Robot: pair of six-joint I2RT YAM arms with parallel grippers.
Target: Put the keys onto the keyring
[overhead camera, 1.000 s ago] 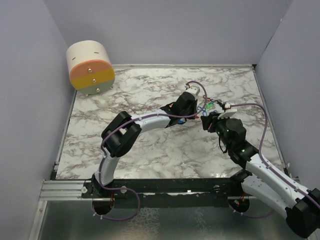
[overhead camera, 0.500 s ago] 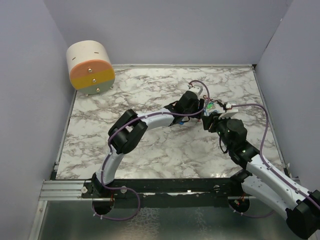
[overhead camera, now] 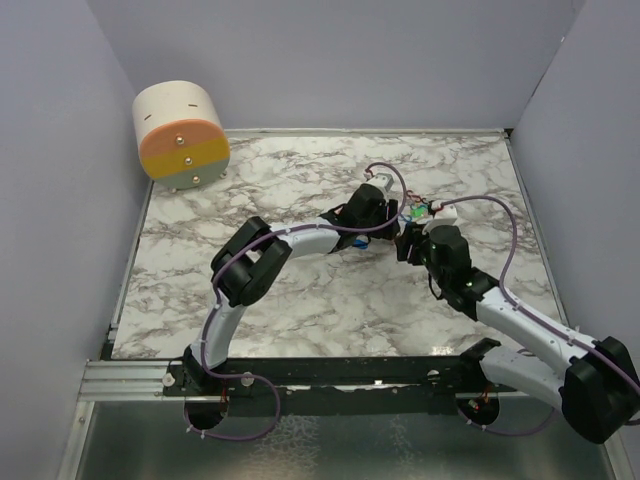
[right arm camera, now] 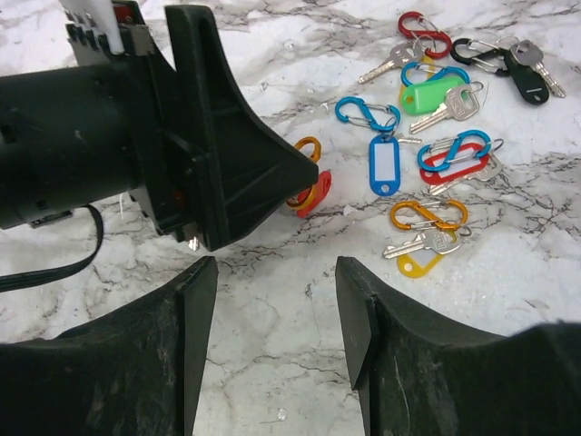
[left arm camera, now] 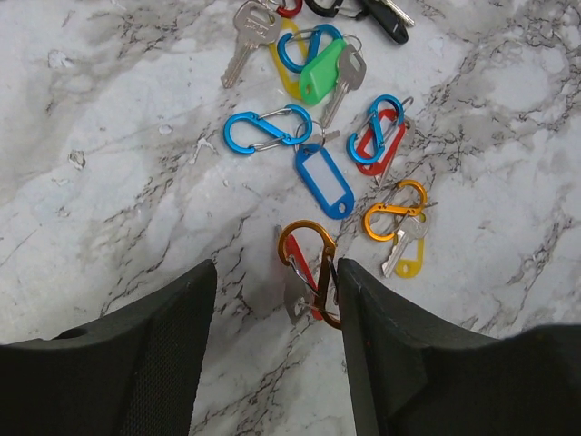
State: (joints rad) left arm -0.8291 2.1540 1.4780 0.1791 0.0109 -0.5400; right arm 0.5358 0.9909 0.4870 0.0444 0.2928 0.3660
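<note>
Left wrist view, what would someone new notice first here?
A bright scatter of keys and clips lies on the marble table, a blue tag in its middle. The orange clip lies nearest, just ahead of the open left gripper.

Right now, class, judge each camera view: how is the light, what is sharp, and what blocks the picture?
Top external view: soft, even light on the marble table, keys too small to tell apart. Left wrist view: keys crisp, faint shadows, own jaws dark along the bottom. Right wrist view: the left gripper looms dark at upper left, hiding table.
</note>
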